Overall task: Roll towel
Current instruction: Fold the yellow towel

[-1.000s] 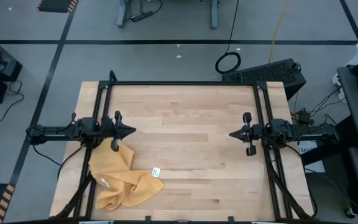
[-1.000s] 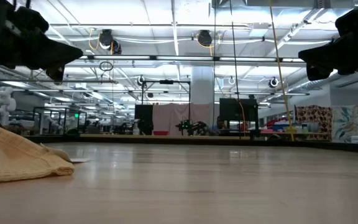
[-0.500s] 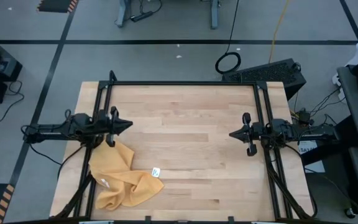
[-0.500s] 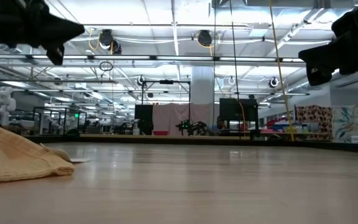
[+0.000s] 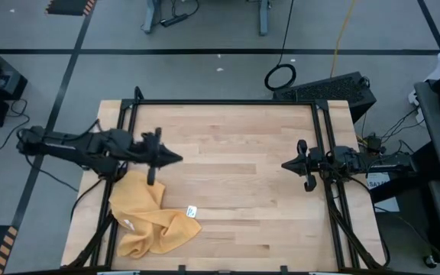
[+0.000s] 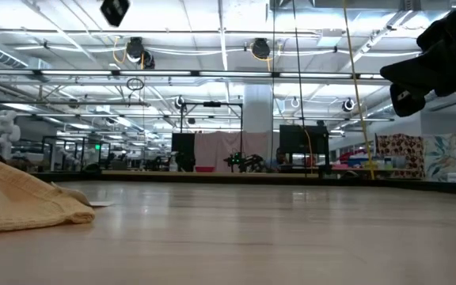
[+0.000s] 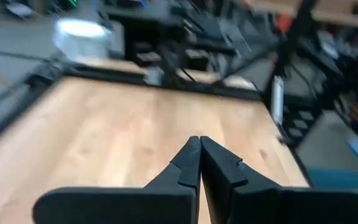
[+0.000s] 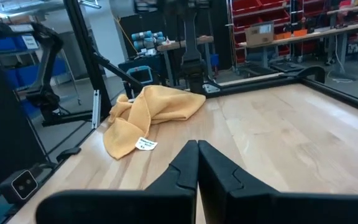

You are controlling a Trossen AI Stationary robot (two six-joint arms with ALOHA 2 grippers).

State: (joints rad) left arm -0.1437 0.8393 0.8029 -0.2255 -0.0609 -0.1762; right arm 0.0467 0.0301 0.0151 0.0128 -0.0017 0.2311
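Towel (image 5: 150, 218): mustard-yellow, crumpled heap on the wooden table (image 5: 235, 183), at the near-left corner, partly over the dark frame rail on that side. Small white tag (image 5: 192, 211) at the towel's edge toward table centre, lying flat on the wood. Low view: towel (image 6: 22, 202) sits as a low mound at the table's left end. Right wrist view: towel (image 8: 151, 111) bunched, folds raised, tag (image 8: 145, 144) just beside it.

L gripper (image 5: 176, 159): in the air above the table, just past the towel's far edge, not touching cloth. Fingers pressed together, tips meeting in left wrist view (image 7: 195, 144); nothing pinched.

R gripper (image 5: 285, 164): over the table's right side, well apart from the towel, pointing toward it. Fingers pressed together (image 8: 194, 148), holding nothing.
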